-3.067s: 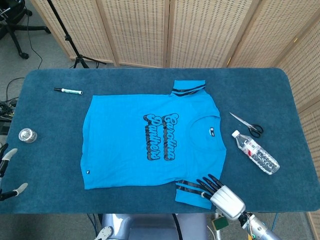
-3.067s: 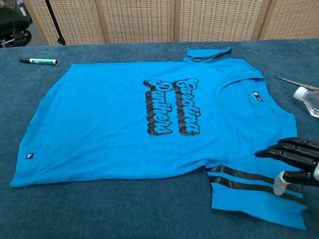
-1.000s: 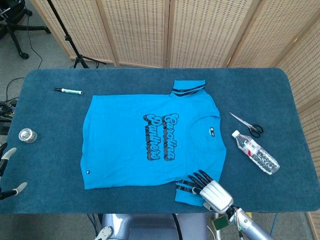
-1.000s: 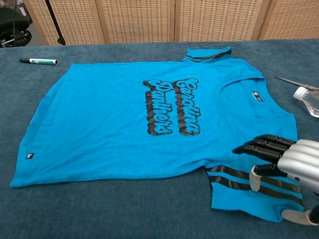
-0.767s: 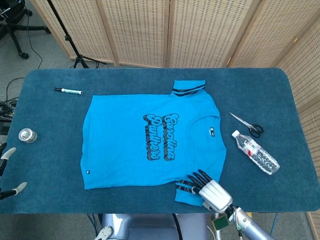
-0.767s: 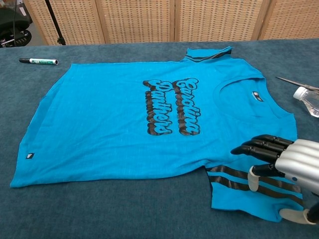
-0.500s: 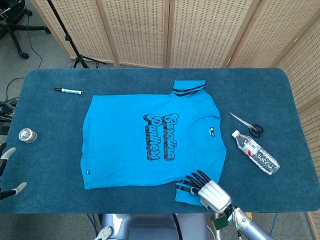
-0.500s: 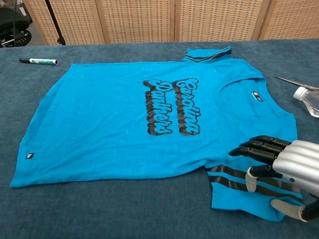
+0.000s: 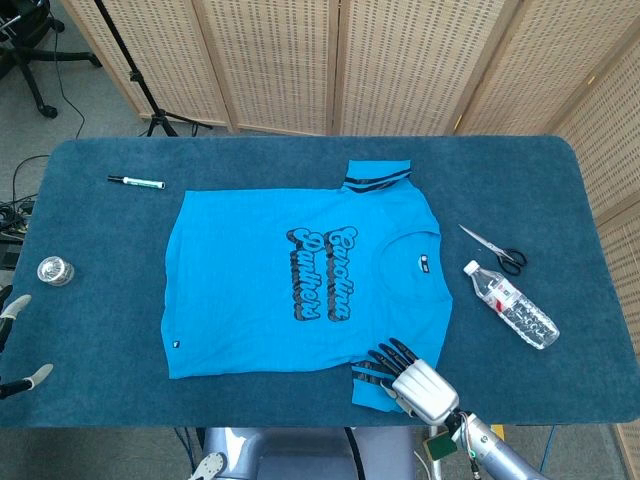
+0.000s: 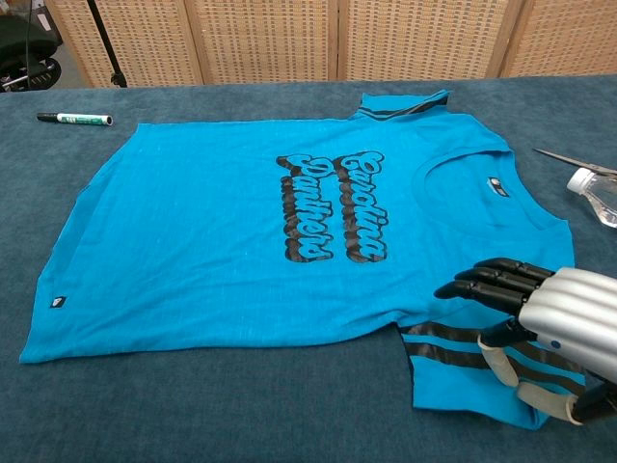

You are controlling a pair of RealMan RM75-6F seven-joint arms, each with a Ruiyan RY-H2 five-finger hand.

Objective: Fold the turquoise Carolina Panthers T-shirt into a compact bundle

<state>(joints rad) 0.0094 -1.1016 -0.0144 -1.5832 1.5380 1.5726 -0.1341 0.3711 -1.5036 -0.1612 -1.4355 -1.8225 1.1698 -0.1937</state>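
Far left, at the table (image 9: 90, 210) edge, the left hand (image 9: 15, 345) just pokes in, pale fingertips apart with nothing between them. Next along, a small round tin (image 9: 55, 270) sits on the blue cloth, and up behind it a marker (image 9: 136, 182) lies flat. Center stage is the shirt (image 9: 260, 290), turquoise, spread flat face up with its black lettering showing, collar toward the right, hem toward the left, one striped sleeve (image 9: 378, 176) sticking out at the far side. The near sleeve (image 10: 463, 371), with its two dark bands, lies at the front edge, and that is where the right hand (image 10: 549, 323) is: dark fingers stretched over the cloth, thumb tucked low against the sleeve's edge; whether it actually pinches the fabric I cannot tell. Off to the right lie scissors (image 9: 495, 250), and just beside them a bottle (image 9: 510, 304) on its side.
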